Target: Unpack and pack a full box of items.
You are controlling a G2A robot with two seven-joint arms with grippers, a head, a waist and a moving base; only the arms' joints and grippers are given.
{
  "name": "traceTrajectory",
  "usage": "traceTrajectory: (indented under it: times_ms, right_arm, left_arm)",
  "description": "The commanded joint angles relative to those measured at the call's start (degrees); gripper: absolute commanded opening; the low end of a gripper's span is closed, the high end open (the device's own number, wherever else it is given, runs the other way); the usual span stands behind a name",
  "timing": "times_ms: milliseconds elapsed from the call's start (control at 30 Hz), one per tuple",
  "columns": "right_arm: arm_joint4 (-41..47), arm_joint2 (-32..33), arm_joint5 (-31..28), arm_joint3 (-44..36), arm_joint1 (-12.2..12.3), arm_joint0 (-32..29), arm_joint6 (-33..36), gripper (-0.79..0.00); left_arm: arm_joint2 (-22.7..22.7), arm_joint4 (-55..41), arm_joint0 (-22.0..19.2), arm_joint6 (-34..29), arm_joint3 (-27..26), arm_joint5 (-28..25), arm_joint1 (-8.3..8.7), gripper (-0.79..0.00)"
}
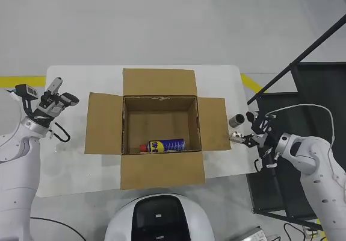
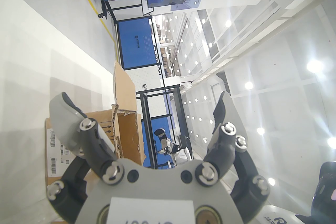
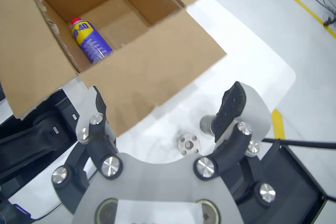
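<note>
While both grippers hang spread and empty — the right gripper [image 3: 165, 101] over the table's [image 1: 76, 169] right edge, the left gripper [image 2: 143, 104] over its left — a spray can [image 1: 163, 145] lies on its side against the near wall of the open box [image 1: 159, 81]

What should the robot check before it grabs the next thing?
1. Box flaps folded out: ok.
2. Spray can lying flat on the box floor, nothing on top of it: ok.
3. Right gripper open and empty, above the table by the metal disc and small cylinder: ok.
4. Left gripper open and empty, apart from the box: ok.
5. Which thing goes next: cannot tell.
</note>
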Motion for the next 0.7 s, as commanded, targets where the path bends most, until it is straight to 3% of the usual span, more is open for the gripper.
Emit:
traceTrajectory:
  times_ms: [0,167,667]
  right_arm:
    - [-0.28,0.58,-0.50,3.20,0.08,-0.36,-1.19,0.000]
    - [-2.95,-0.44,0.23,7.96,0.02,-0.27,-3.89,0.000]
    - [-3.96,-0.75,1.23,8.32,0.00,-0.08,-3.82,0.000]
  left_arm:
    - [0.00,0.00,0.00,0.00,0.00,0.00,0.00,0.000]
    - [0.00,0.00,0.00,0.00,0.00,0.00,0.00,0.000]
    - [0.00,0.00,0.00,0.00,0.00,0.00,0.00,0.000]
